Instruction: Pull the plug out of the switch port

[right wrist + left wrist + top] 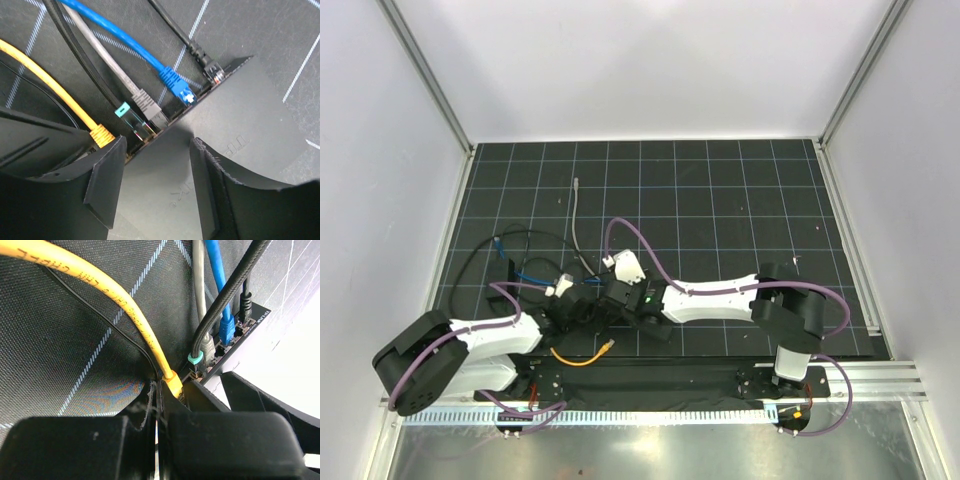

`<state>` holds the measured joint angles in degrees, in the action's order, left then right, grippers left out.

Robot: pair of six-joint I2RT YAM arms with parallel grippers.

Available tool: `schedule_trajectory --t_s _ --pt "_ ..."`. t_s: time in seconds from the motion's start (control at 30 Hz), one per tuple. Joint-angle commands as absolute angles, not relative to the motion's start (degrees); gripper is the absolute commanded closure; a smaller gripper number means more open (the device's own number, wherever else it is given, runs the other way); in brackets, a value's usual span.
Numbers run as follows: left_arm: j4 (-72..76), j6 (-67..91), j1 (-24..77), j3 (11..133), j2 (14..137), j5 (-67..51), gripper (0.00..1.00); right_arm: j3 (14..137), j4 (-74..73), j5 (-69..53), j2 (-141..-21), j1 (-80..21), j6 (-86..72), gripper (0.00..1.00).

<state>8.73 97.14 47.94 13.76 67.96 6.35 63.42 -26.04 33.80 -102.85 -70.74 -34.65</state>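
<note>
The switch [240, 130] is a flat matte-black box, with a row of ports along its long edge. Several plugs sit in that edge: a yellow one [102, 136], a clear one with a teal boot [131, 120], a grey one [147, 102], a blue one [175, 85] and a black power plug [207, 62]. My right gripper [157, 150] is open, its fingers apart over the switch's top face. My left gripper [159, 385] is shut, its tips right beside the yellow plug [174, 382], with nothing seen between the fingers. In the top view both grippers [588, 305] cover the switch.
The yellow cable [582, 357] curls near the arms' bases. The blue cable [525, 272] and a black loop [480, 260] lie to the left on the gridded mat. A loose grey cable [576, 215] runs toward the back. White walls and metal rails enclose the mat.
</note>
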Motion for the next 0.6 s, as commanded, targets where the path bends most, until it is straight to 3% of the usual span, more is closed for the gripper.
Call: schedule_trajectory --t_s 0.0,0.57 --pt "3.4 95.2 47.7 12.4 68.4 9.2 1.00 62.7 -32.3 26.3 -104.9 -71.0 -38.2 0.39" --pt "5.3 95.3 47.8 10.9 65.1 8.6 1.00 64.4 -33.7 21.4 -102.0 -71.7 -46.7 0.34"
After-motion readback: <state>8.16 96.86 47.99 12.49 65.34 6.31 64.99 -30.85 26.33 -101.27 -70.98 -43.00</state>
